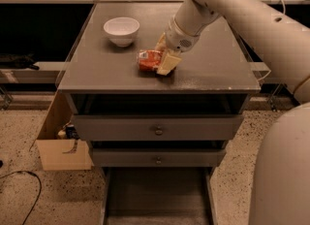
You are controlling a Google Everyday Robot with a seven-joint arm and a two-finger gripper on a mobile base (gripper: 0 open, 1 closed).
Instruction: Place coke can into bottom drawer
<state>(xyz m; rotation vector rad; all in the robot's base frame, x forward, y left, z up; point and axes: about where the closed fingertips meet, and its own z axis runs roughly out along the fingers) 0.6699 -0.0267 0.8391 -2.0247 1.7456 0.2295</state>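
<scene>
The coke can, red and dented, lies on its side on the grey cabinet top, right of centre. My gripper comes down from the upper right and sits at the can's right end, one pale finger in front of it and one behind, shut on the can, which rests on the top. The bottom drawer is pulled out at the foot of the cabinet, its dark floor bare.
A white bowl stands on the cabinet top, back left of the can. Two grey drawers with brass knobs are shut above the bottom drawer. A cardboard box and a cable are on the floor at the left.
</scene>
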